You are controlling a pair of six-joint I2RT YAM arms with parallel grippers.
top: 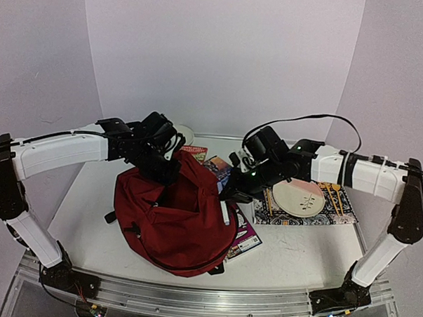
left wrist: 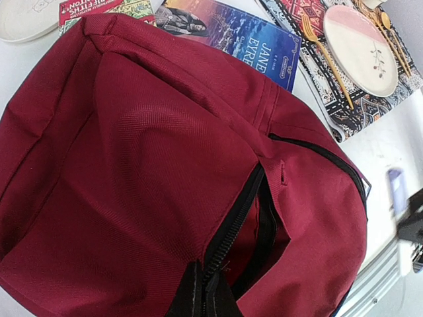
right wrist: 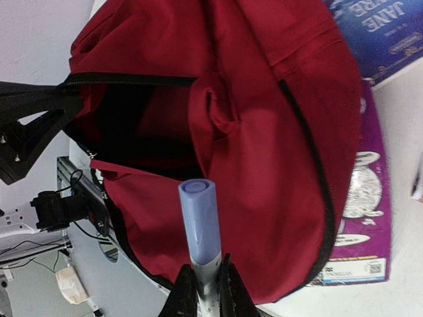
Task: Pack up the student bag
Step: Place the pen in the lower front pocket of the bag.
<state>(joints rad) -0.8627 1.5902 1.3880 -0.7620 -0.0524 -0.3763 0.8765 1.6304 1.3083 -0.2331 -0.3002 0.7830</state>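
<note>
The student bag (top: 173, 223) is a dark red backpack lying in the middle of the table, its black zip open. My left gripper (top: 165, 172) is shut on the zip edge at the bag's top, seen in the left wrist view (left wrist: 206, 297), and holds the opening (left wrist: 264, 224) apart. My right gripper (top: 231, 198) is shut on a marker (right wrist: 199, 224) with a pale blue cap, held just above the bag's right side, cap pointing towards the opening (right wrist: 132, 119). The bag (right wrist: 264, 132) fills the right wrist view. The marker shows in the top view (top: 225, 213).
A blue Jane Eyre book (left wrist: 244, 36) lies behind the bag, a purple book (right wrist: 360, 218) lies partly under its right side, and a red-green book (top: 194, 152) lies at the back. A patterned placemat (top: 339, 214) with a plate (top: 299, 197) and gold cutlery (top: 333, 195) sits on the right. A white dish (top: 186, 134) is at the back.
</note>
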